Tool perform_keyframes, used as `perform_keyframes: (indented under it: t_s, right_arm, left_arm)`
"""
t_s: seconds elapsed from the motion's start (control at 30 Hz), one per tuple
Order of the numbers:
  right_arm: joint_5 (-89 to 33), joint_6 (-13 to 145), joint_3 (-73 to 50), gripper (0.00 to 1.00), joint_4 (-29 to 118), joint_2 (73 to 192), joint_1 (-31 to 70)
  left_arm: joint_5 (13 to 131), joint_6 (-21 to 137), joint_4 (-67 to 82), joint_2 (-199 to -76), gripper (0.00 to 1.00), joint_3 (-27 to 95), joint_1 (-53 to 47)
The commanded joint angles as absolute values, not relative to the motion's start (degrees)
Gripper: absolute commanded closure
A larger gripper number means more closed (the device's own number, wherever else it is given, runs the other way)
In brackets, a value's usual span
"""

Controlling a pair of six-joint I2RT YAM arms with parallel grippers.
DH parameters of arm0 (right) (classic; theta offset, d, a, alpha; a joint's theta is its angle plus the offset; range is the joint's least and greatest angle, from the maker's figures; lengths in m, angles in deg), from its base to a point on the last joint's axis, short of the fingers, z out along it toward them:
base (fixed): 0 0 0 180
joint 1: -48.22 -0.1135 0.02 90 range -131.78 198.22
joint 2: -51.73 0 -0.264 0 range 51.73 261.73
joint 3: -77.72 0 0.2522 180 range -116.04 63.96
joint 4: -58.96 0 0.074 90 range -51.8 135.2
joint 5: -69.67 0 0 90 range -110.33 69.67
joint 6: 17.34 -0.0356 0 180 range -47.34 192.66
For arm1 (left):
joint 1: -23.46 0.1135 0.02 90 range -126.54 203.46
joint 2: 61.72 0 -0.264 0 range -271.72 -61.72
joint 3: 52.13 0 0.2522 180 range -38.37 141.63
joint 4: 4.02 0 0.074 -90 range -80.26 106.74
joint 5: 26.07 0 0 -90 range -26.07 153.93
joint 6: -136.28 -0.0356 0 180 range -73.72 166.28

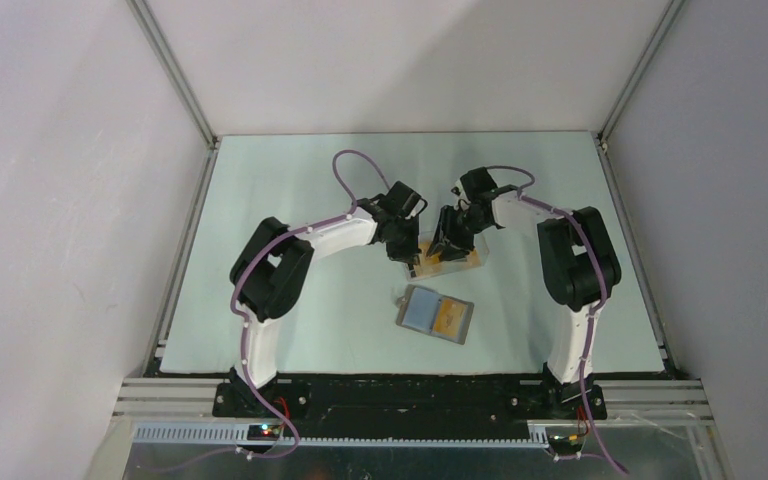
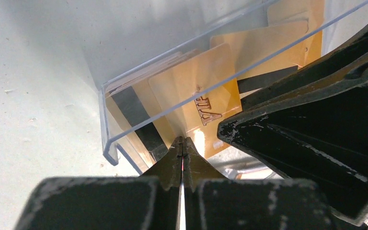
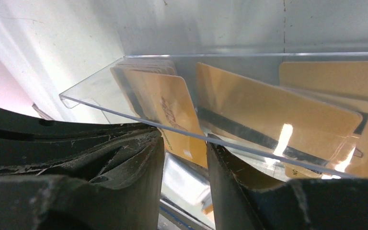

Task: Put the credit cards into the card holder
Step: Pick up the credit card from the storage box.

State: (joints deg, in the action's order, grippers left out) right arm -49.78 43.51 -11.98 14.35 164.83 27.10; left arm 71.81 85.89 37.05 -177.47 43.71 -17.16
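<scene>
Done: one card (image 1: 448,318) seemingly in card holder (image 1: 418,308).
Remaining: cards (image 3: 273,115) in clear box (image 3: 124,112).
Left gripper (image 2: 183,143): closed, empty.
Right gripper (image 3: 184,163): fingers apart at box wall.

**A:** ok so where's everything sitting?

**B:** box (image 1: 470,262) is mid table (image 1: 243,227), credit cards (image 2: 206,91) leaning inside it. card holder (image 1: 420,308) lies just on the near side of it, a card (image 1: 449,320) on its right half. left gripper (image 2: 182,140) is at the box's left end, right gripper (image 3: 184,143) over its middle.
</scene>
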Motion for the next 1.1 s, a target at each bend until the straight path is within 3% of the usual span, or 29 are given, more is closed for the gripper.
perform_keyframes:
  t_s: [0.0,1.07]
  right_arm:
    - [-56.1,40.9,-11.3,0.59,16.7,162.5,27.0]
    - [-61.1,40.6,-10.3,0.72,23.2,162.3,24.8]
  left_arm:
    - [70.5,85.4,38.8,-177.1,1.00,42.3,-17.1]
    - [71.0,83.6,38.8,-175.2,1.00,41.8,-16.8]
